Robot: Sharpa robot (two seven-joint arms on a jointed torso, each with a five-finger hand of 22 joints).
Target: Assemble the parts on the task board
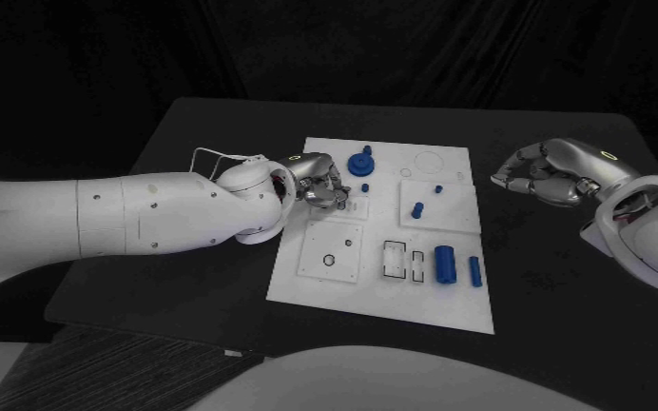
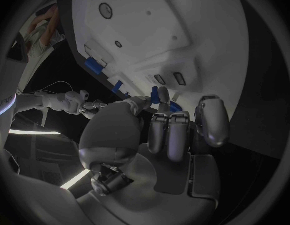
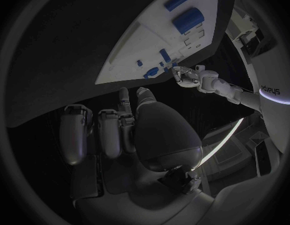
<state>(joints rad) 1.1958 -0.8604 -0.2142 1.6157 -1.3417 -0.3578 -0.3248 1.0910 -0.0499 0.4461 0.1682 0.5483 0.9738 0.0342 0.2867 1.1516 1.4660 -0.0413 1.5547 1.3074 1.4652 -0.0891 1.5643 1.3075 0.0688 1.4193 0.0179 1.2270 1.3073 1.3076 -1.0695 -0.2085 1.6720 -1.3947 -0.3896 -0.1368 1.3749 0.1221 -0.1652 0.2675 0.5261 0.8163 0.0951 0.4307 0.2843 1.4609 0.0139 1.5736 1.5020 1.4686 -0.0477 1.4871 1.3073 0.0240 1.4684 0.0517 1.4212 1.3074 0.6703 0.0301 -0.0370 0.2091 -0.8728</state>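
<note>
White and flat, the task board [image 1: 453, 311] lay in the middle of the black bench [image 1: 205, 126], with the blue parts spread over its middle and right-hand half.

By my count there were at least seven parts. A round toothed part [image 1: 360, 162] sat near the far edge, with a small part just beyond it, and a short peg [image 1: 365, 187] just nearer than it. A second short peg [image 1: 437, 187] and a stubby cylinder [image 1: 416, 209] stood on a raised square. A thick cylinder [image 1: 444, 263] and a slim cylinder [image 1: 474, 271] lay side by side toward the near right. There was one board and two robot hands.

The left robot hand [image 1: 319, 183] hovered over the board's left part, just beside the round toothed part and the first peg, with its fingers curled inward. In the left wrist view a blue sliver [image 2: 155, 93] showed close against a fingertip. I could not tell whether the fingers pinched it or merely stood beside it.

The right robot hand [image 1: 549, 171] hung over the bench, off the board's right edge and well apart from every part. Its fingers were drawn in with nothing between them.

I judged the task to be at an early stage, since most parts lay loose. The step in hand seemed to be picking or seating a small peg at the left. The next move would call for a fine, steady pinch, and for the piece to be lined up squarely over its hole before pressing.
</note>
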